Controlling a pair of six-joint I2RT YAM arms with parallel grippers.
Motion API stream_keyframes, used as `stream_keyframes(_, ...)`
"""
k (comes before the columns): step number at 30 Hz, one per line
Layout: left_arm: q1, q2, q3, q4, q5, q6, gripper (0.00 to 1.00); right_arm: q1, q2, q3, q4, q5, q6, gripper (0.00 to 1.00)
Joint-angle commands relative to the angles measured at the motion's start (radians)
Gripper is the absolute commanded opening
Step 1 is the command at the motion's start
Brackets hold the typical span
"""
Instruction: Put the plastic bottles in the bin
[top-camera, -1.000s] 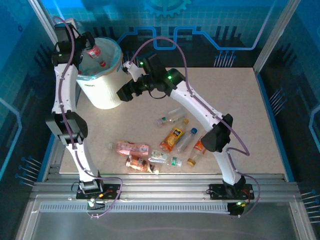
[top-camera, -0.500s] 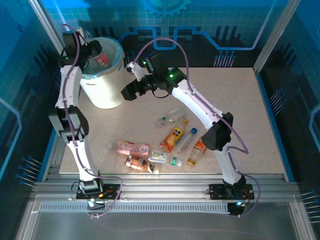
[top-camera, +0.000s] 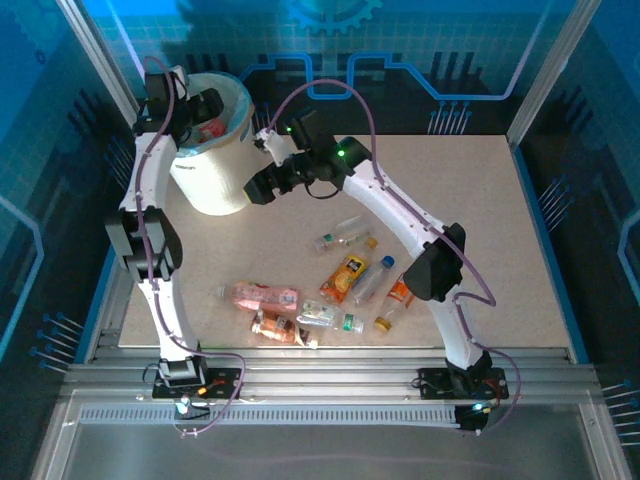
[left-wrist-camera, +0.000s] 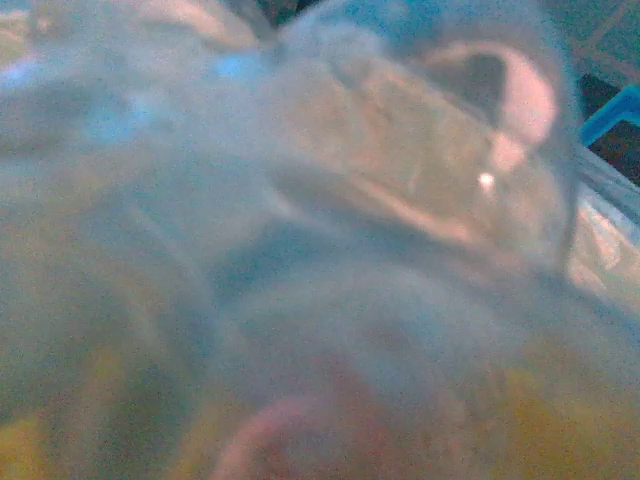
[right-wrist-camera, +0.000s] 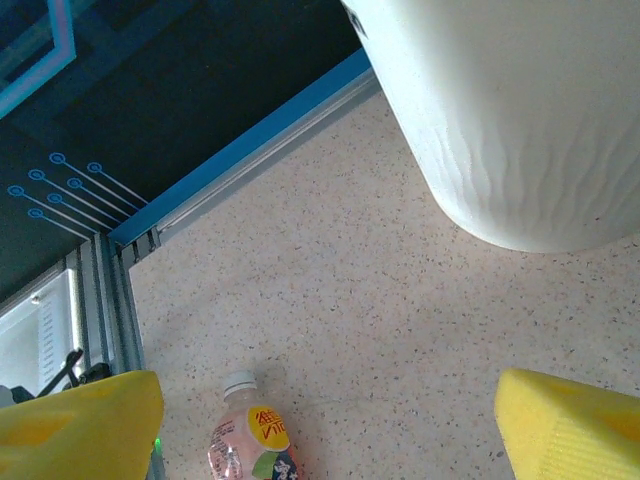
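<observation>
Over the bin (top-camera: 212, 190), left gripper (top-camera: 205, 112) grip unreadable, wrist view blurred, right gripper (right-wrist-camera: 325, 420) spread open nearby

The tall white bin (top-camera: 205, 180), lined with a pale green-blue bag, is being shown upright at the far left of the table. A red-labelled bottle (top-camera: 210, 128) is being seen at its open mouth. Several crushed bottles are being shown lying flat, scattered across the near middle: a pink-labelled bottle (top-camera: 262, 296) leftmost, an orange-labelled bottle (top-camera: 347, 275) centrally, a clear bottle (top-camera: 340, 238) farthest.
</observation>
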Motion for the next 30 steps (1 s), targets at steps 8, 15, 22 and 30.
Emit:
stream_keyframes(8, 0.015, -0.060, 0.095, -0.038, -0.071, 0.000, 0.82, -0.015, -0.018, -0.018, -0.019, -0.007, -0.003, 0.86)
stream_keyframes(15, 0.026, -0.019, 0.085, -0.065, -0.041, -0.013, 0.64, -0.023, -0.005, -0.015, -0.026, -0.013, 0.001, 0.86)
stream_keyframes(22, 0.012, -0.044, -0.039, -0.103, -0.086, 0.069, 0.46, -0.023, -0.005, -0.023, -0.034, -0.018, 0.005, 0.84)
stream_keyframes(30, 0.001, -0.067, -0.120, -0.089, -0.097, 0.093, 0.46, -0.023, 0.006, -0.016, -0.048, -0.027, 0.007, 0.84)
